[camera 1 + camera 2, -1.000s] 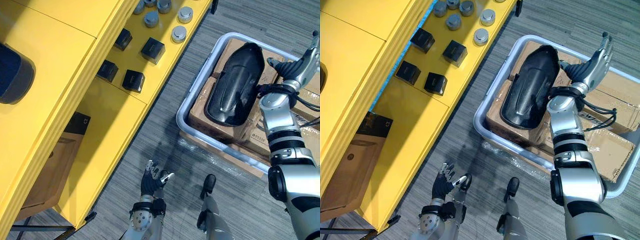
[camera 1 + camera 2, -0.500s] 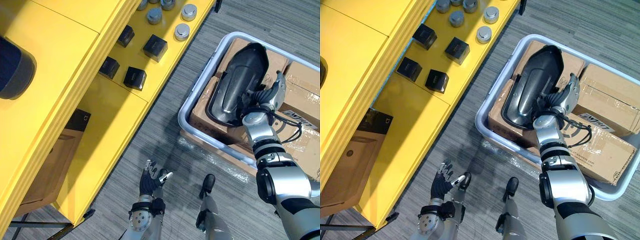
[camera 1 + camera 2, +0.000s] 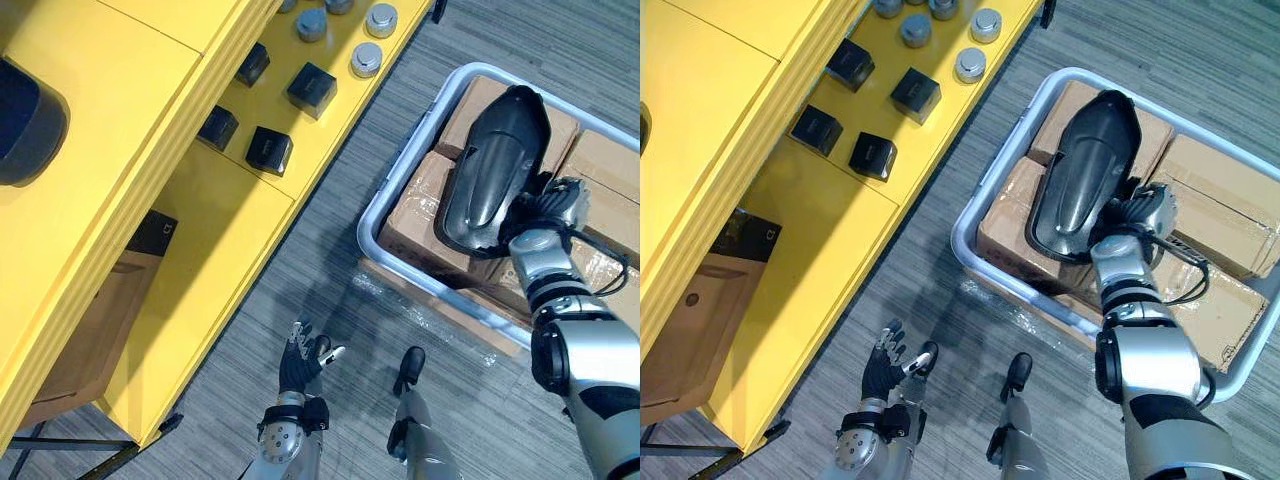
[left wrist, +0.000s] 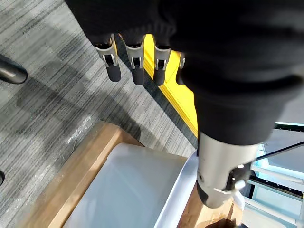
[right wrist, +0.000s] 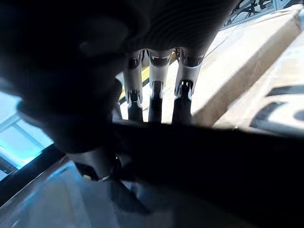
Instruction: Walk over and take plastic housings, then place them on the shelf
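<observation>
Black plastic housing (image 3: 495, 160): it is seen lying lengthwise, hollow side up, on top of the cardboard boxes (image 3: 420, 215) that are packed into a pale bin (image 3: 958, 240). It is not lifted, and another housing is seen on the shelf.

Right hand (image 3: 553, 200): it is set against the near right edge of the housing and is in contact with it. In the right wrist view the hand meets a dark band of the housing, and the far side of that contact is hidden. Whether the edge is grasped cannot be told.

Left hand (image 3: 300, 362): it is held low over the grey floor (image 3: 330, 270), well apart from the housing. Its fingers (image 4: 137, 71) are released, straight and slightly spread, and nothing is held.

Past the left fingertips, in the left wrist view, bare carpet is noted and then a strip of yellow shelf edge. To the thumb side a pale bin wall and a wooden pallet (image 4: 71, 185) are noted.

Yellow shelf (image 3: 230, 230): it is noted well beyond the left fingertips. Black blocks (image 3: 268, 150) and silver round caps (image 3: 366, 60) are seen on it.
</observation>
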Tool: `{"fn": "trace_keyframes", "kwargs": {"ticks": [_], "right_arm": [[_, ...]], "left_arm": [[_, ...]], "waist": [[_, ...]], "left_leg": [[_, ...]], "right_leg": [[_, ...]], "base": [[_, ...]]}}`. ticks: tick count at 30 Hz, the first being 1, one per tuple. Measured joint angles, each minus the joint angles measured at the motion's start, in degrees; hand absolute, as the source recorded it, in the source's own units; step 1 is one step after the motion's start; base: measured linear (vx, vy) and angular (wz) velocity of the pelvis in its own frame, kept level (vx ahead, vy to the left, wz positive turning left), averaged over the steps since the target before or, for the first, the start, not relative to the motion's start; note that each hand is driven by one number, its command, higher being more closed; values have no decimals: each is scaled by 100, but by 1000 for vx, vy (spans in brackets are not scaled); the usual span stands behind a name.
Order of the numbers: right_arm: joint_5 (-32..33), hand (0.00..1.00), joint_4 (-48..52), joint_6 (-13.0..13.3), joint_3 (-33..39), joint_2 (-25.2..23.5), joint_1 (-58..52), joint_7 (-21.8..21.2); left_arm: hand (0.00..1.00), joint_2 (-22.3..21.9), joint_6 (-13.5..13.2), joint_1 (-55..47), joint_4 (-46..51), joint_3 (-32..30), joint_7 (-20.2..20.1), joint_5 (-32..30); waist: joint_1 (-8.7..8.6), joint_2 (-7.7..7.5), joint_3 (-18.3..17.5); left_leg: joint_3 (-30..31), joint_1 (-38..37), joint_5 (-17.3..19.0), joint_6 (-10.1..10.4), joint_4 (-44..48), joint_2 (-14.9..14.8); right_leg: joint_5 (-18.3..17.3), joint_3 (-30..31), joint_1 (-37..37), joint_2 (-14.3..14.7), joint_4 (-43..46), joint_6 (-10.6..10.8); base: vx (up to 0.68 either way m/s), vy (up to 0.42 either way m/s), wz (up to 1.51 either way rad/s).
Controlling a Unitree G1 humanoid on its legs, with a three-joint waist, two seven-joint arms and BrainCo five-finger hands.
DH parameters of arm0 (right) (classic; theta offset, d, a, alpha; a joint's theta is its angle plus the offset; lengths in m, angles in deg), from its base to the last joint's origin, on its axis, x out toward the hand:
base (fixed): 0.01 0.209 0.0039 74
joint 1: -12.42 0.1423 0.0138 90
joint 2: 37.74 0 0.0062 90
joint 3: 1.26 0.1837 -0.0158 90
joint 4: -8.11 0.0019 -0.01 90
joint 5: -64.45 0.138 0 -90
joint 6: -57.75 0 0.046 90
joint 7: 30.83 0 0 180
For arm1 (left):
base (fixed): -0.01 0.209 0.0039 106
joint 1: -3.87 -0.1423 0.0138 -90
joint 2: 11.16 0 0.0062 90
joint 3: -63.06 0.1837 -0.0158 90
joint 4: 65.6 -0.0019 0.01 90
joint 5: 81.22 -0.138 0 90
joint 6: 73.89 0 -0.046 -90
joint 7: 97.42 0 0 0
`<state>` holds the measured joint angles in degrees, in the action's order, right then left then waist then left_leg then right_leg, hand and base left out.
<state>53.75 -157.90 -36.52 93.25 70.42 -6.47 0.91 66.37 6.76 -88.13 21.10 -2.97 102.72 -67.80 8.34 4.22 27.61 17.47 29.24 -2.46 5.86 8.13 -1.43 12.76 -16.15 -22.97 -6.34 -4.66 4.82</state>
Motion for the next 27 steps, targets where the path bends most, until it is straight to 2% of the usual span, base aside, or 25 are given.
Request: {"fn": "trace_keyframes", "kwargs": {"ticks": [5, 9, 12, 14, 17, 18, 20, 24, 27], "right_arm": [[145, 100, -298, -134, -6, 249, -5, -391], [140, 100, -284, -134, -45, 252, -91, -425], [51, 100, 423, -127, -295, 255, -410, -430], [-360, 100, 1168, -122, -524, 238, -731, -440], [-642, 100, 1896, -117, -602, 102, -1180, -474], [-868, 100, 2331, -115, -774, -25, -1476, -502], [-1073, 100, 2701, -112, -870, -159, -1755, -562], [-1456, 100, 3416, -102, -1049, -350, -2334, -807], [-1474, 100, 3721, -101, -1162, -434, -2482, -899]], "left_arm": [[0, 12, 59, -32, 343, -27, -144, -5], [0, 12, 58, -33, 600, -135, -211, -3], [0, 92, 57, -19, 851, -332, -250, 60], [0, 234, 49, 14, 1006, -490, -294, 123], [0, 360, 47, 125, 1016, -638, -297, 226], [0, 441, 43, 262, 1016, -721, -296, 231], [0, 521, 37, 466, 1008, -792, -293, 297], [0, 664, 30, 1203, 750, -772, -340, 715], [0, 680, 37, 1564, 443, -767, -366, 1019]], "waist": [[-10, 6, 2], [-31, 8, 2], [-84, 8, -2], [-162, 3, -16], [-206, -15, -121], [-306, -55, -255], [-347, -149, -384], [-554, -369, -684], [-699, -451, -861]], "left_leg": [[100, -96, -18, 1, 30, 38], [117, -298, -16, -5, 29, 69], [120, -431, -13, -8, 16, 69], [86, -533, -13, -8, 1, 58], [-56, -710, -14, -7, -75, 8], [-143, -840, -19, -10, -175, -35], [-276, -938, -19, -10, -229, -71], [-478, -1208, -18, -8, -385, -169], [-570, -1301, -16, -6, -428, -190]], "right_leg": [[15, -61, 155, -41, 0, -23], [13, -98, 377, -75, -1, -26], [4, -135, 518, -76, -1, -36], [-31, -101, 597, -69, -1, -88], [-30, 3, 674, -44, -1, -95], [-29, 81, 711, -28, -2, -103], [-24, 195, 717, 0, -4, -112], [-23, 395, 810, 59, -7, -117], [-23, 480, 833, 69, -8, -118]], "base": [[63, -25, 11], [47, -16, 8], [9, -33, 4], [-15, -65, -7], [-3, -64, -25], [15, -73, -30], [21, -75, -34], [25, -61, -27], [9, -24, -18]]}}
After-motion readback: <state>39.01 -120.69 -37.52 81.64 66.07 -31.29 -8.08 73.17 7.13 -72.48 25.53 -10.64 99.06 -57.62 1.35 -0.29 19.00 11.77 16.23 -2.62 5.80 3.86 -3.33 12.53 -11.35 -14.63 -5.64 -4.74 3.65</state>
